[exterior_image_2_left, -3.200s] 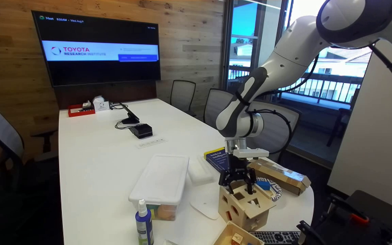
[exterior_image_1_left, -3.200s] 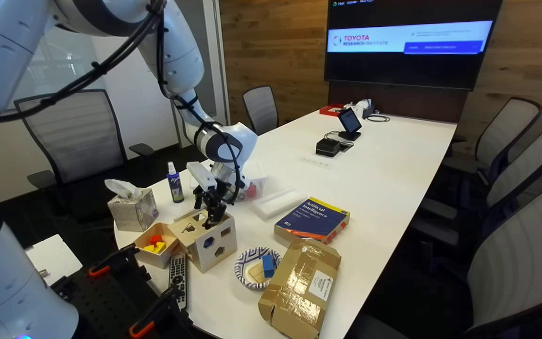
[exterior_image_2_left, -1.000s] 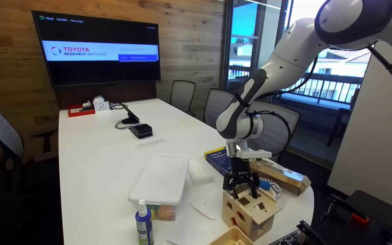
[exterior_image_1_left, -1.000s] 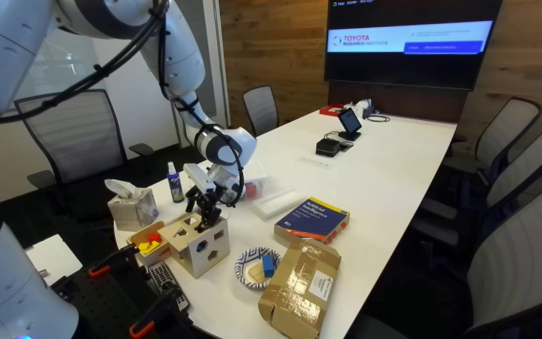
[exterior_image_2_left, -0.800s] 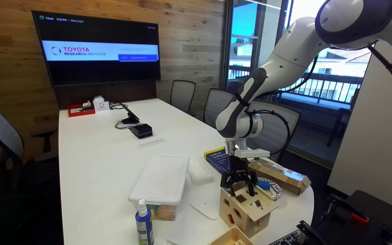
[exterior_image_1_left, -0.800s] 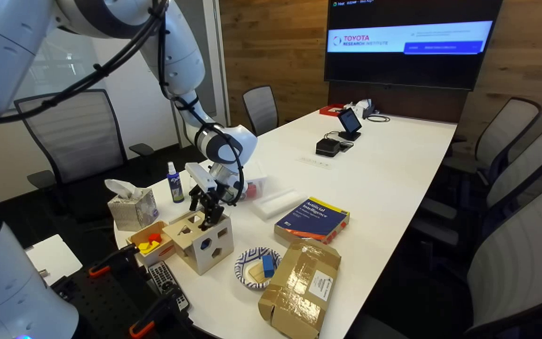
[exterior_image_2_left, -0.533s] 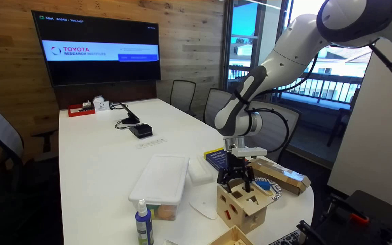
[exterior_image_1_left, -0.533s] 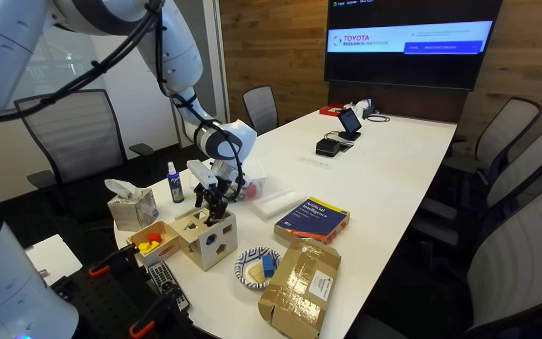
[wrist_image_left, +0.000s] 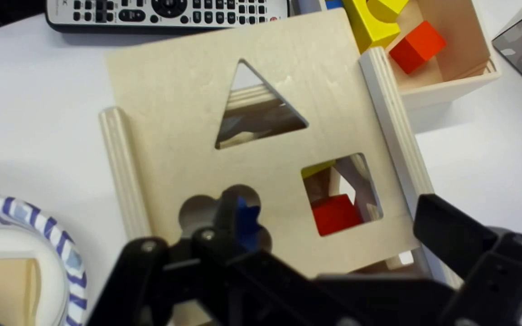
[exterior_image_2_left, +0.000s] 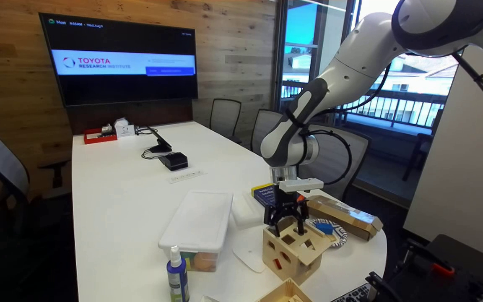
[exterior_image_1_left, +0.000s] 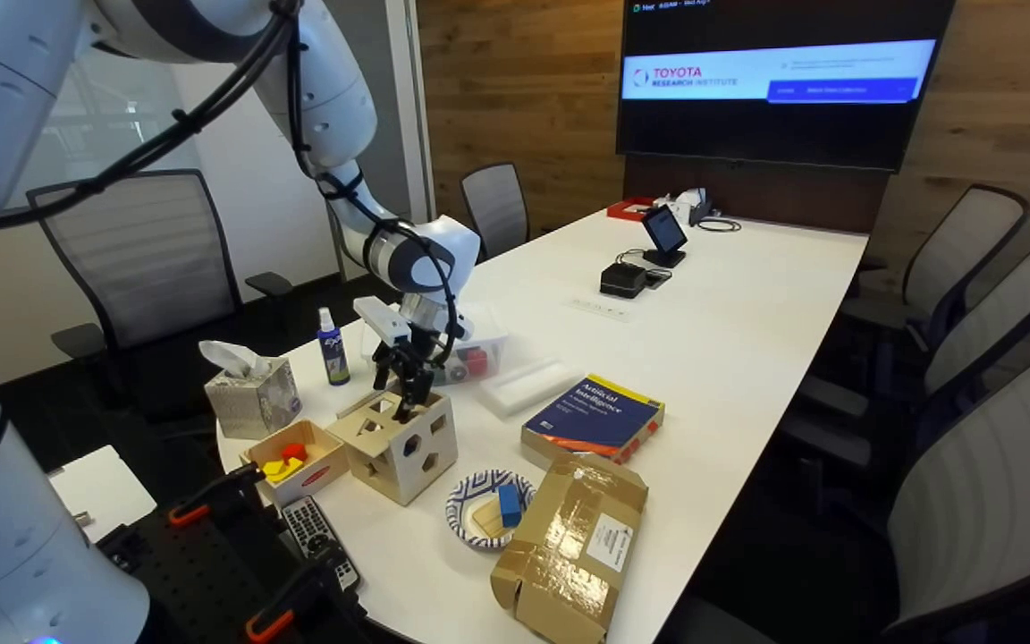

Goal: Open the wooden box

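wooden box [exterior_image_1_left: 415, 465] stands near rounded end edge of white desk [exterior_image_1_left: 730, 313], small wooden tray [exterior_image_1_left: 302, 486] beside it; lid [wrist_image_left: 261, 167] sits partway slid, jutting past 1 side. gripper [exterior_image_2_left: 288, 230] overhead, 2 fingers [wrist_image_left: 447, 231] spread wide, clasping nothing, 1 at lid's clover-shaped hole [wrist_image_left: 196, 212].

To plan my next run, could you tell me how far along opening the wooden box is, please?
Done: the lid overhangs one side of the wooden box, leaving a gap opposite. In hand: the open gripper has a finger at the lid's clover hole. Remaining: uncovering the top, mostly under the lid.
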`<state>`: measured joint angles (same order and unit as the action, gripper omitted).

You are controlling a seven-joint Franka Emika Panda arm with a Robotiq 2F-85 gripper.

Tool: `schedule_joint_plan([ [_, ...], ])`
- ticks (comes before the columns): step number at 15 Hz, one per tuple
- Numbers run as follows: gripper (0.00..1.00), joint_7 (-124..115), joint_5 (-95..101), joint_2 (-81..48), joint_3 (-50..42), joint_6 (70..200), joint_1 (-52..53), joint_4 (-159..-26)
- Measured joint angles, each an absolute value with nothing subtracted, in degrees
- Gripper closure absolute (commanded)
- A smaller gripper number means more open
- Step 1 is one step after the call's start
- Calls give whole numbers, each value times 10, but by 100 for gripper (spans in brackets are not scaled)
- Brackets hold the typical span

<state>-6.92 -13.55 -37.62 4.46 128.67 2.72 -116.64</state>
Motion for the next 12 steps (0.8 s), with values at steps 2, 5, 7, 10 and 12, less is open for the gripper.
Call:
schedule_joint_plan([
  [2, 0, -97, -117, -373, 41, 1287, 41, -1166],
  [5, 0, -117, -87, -371, 33, 1286, 65, -1166],
  [7, 0, -117, -71, -371, 32, 1285, 71, -1167],
  [10, 0, -117, -54, -372, 31, 1281, 74, -1167],
  [12, 0, -117, -52, -372, 28, 1281, 74, -1167],
])
